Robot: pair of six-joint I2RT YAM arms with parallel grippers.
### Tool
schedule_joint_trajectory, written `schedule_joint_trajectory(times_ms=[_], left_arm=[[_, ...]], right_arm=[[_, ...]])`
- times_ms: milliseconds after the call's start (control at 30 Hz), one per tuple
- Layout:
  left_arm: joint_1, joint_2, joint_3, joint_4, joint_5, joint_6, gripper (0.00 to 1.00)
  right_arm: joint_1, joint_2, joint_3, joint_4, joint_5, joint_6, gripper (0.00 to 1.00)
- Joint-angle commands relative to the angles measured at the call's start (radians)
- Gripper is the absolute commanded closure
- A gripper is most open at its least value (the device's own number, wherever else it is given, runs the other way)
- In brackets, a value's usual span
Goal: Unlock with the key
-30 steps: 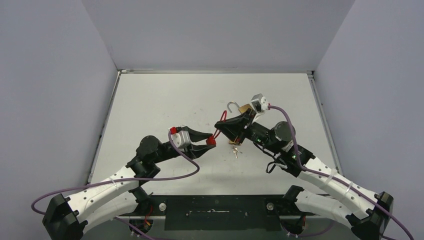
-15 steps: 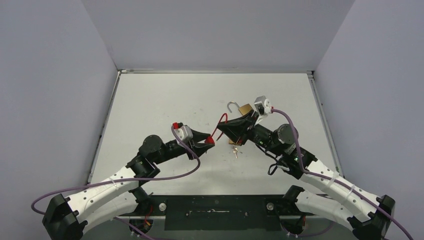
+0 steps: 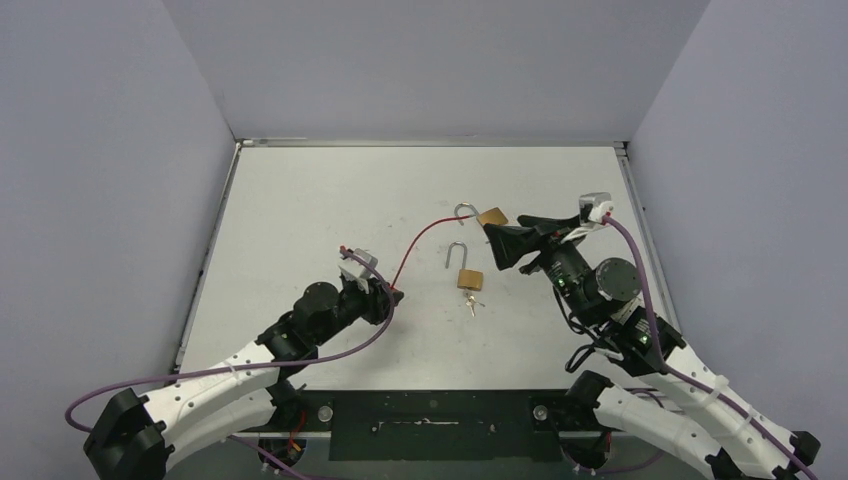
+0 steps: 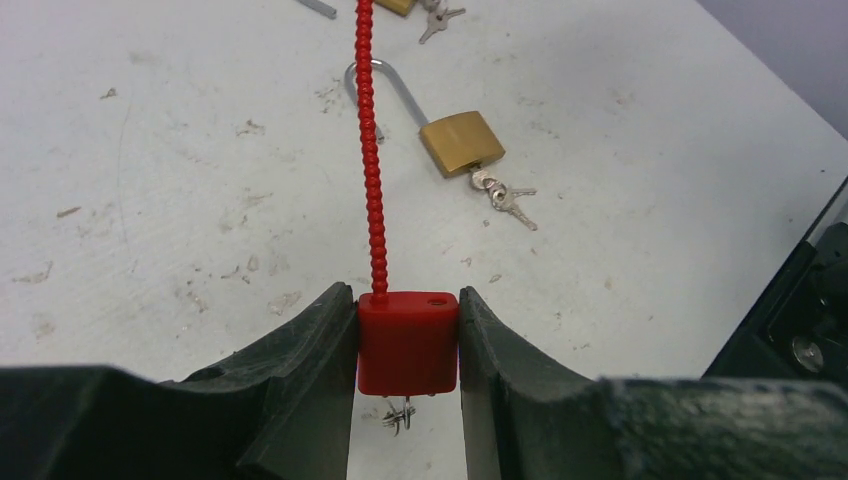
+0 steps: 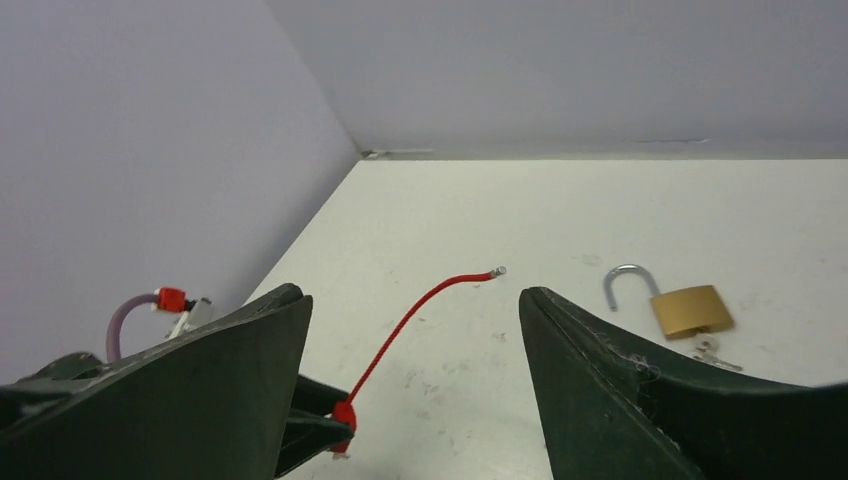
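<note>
While the left hand (image 4: pixel 405 312) clamps the red cable lock (image 4: pixel 408 348), the right hand (image 5: pixel 412 300) spreads wide; empty.

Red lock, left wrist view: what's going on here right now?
The left gripper's fingers clamp the red lock by its body. Its cable arcs above the table with the far tip free, so it looks opened. The right gripper is open and empty, beside the far padlock. That and the near padlock lie with shackles open, keys at their bases.
</note>
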Motion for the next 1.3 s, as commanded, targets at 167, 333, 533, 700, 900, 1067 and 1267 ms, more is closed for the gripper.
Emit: schedule_joint_trajectory(times_ms=[167,333,533,700,900,1067,1267], left_arm=[[0.007,-0.053,0.010,-0.066,-0.166,-0.126,1.00],[0.009,0.005,0.043,-0.109,-0.311,-0.234,1.00],[0.026,0.236,0.179,-0.148,-0.291,-0.266,1.00],[0.081,0.442,0.284,-0.164,-0.256,-0.327,1.00],[0.110,0.607,0.379,-0.137,-0.200,-0.321,1.00],[0.113,0.722,0.459,-0.171,-0.196,-0.328,0.93],[0.113,0.783,0.498,-0.179,-0.216,-0.345,0.71]], right_arm=[[-0.006,-0.122,-0.097,0.005,0.342,0.020,0.19],[-0.006,-0.092,-0.111,-0.020,0.328,0.070,0.19],[-0.006,-0.043,-0.114,-0.030,0.291,0.103,0.19],[-0.008,-0.011,-0.115,-0.030,0.273,0.119,0.19],[-0.012,0.008,-0.123,-0.044,0.258,0.149,0.19],[-0.011,0.034,-0.122,-0.055,0.247,0.168,0.19],[-0.015,0.070,-0.094,-0.092,0.244,0.187,0.19]])
